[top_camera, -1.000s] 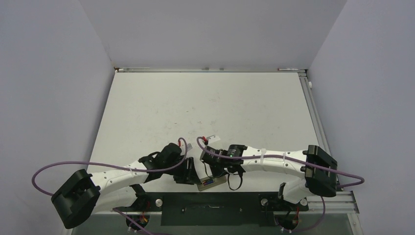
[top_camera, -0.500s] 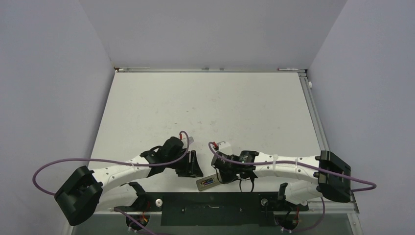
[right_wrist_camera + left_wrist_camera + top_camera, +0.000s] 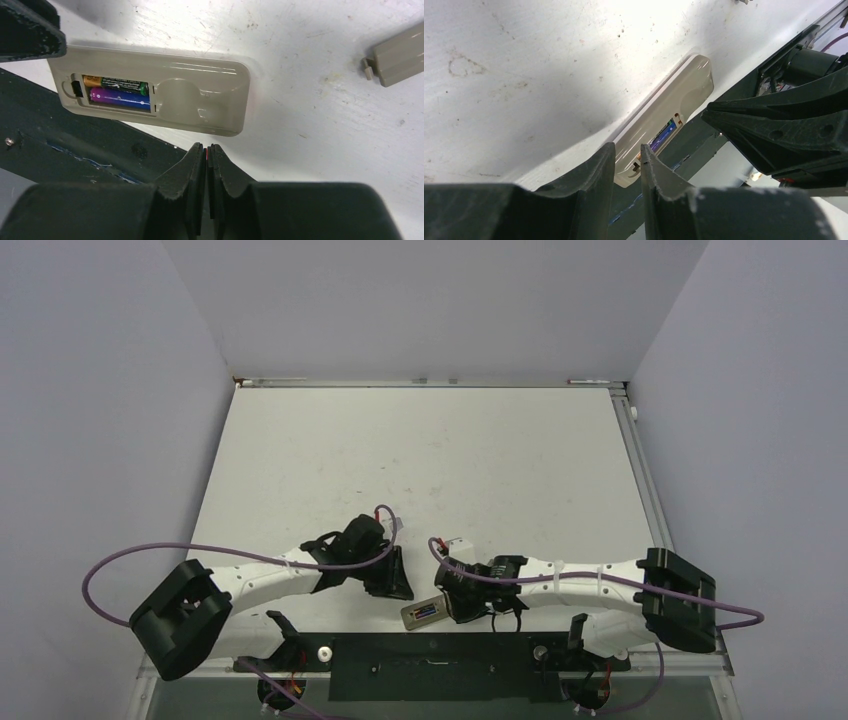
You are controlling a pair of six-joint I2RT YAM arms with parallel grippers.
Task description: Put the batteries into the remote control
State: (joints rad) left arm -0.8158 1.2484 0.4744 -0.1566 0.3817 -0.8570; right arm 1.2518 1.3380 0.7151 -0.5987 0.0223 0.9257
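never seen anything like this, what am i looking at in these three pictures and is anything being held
These are two robot arms bolted at the near edge of a white table, each ending in a two-finger gripper. The wide picture comes from a fixed camera above and behind them. The other two come from cameras on the wrists, so the dark wedges at the bottom are each arm's own fingers. On the table lies the remote control, back up, with two batteries side by side in its recess. A loose beige piece, probably the battery cover, lies apart from it. Nothing is held: the right gripper is shut on nothing, and the left gripper is slightly open near the remote's end.
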